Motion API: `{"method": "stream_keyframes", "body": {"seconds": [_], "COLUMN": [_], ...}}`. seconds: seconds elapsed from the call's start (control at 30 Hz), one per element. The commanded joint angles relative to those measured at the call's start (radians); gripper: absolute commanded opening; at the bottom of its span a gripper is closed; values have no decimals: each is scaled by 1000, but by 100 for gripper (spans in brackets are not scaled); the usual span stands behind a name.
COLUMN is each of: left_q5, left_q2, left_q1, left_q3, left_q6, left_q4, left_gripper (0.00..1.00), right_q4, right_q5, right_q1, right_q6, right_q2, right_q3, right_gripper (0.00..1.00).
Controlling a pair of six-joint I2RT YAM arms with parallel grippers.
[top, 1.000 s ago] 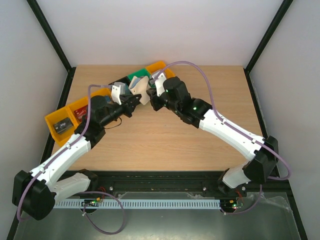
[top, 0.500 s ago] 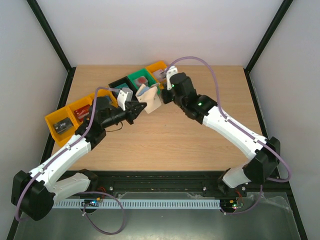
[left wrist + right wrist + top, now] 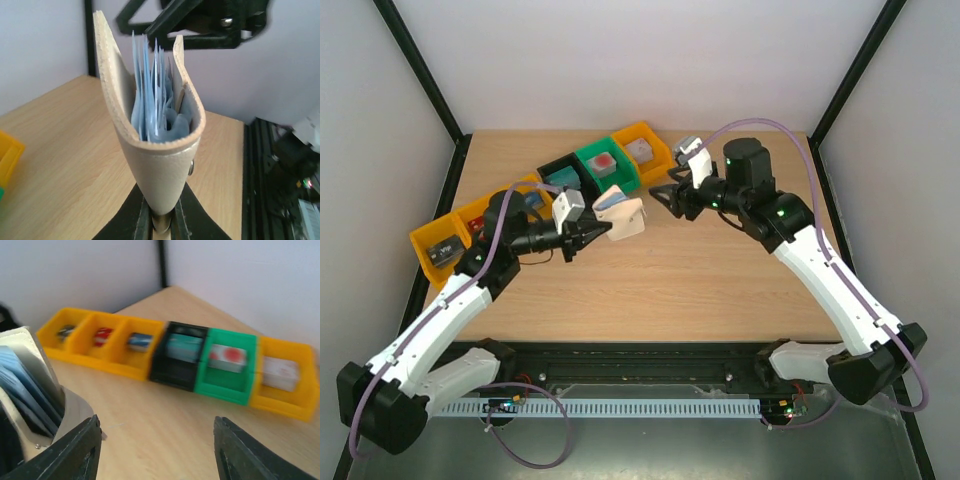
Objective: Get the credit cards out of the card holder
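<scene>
My left gripper (image 3: 597, 232) is shut on the fold of the beige card holder (image 3: 622, 214), holding it above the table with the open side up. Light blue pockets (image 3: 155, 100) fan out inside it; I cannot tell whether a card sits among them. Small boxes lie in the bins: a whitish one with red marks (image 3: 227, 356) in the green bin and a pale one (image 3: 280, 371) in the far yellow bin. My right gripper (image 3: 666, 196) hangs open and empty just right of the holder (image 3: 30, 385), its fingers (image 3: 235, 450) wide apart.
A row of bins runs along the back left of the table: three yellow (image 3: 445, 250), a black one (image 3: 560, 172), a green one (image 3: 605, 165) and a yellow one (image 3: 642, 148), each holding a box-like item. Black frame posts (image 3: 420, 70) stand at the corners.
The right gripper left the holder, swung over the far yellow bin, opened, and drew back to the right. The left arm shifted the holder slightly right and toward the front.
</scene>
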Motion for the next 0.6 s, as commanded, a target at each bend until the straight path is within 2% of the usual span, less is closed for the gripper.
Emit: {"method": "stream_keyframes", "body": {"seconds": [0.0, 0.13, 0.23, 0.4, 0.57], "left_q5": [233, 318, 334, 345, 359], "left_q2": [-60, -59, -58, -58, -61], "left_q1": [1, 1, 1, 1, 5], "left_q3": [76, 82, 78, 76, 69], "left_q6": [327, 359, 315, 281, 312], "left_q4": [-127, -127, -86, -86, -116], "left_gripper": [2, 2, 2, 2, 2], "right_q4": [-91, -117, -185, -245, -288], "right_q5": [-366, -551, -713, -755, -744], "right_q1": [-4, -3, -3, 8, 10], "right_q6": [-79, -41, -42, -72, -119], "right_q2": [-3, 42, 84, 81, 30], "right_q3": [33, 56, 85, 91, 115], "right_gripper": [61, 70, 80, 86, 87]}}
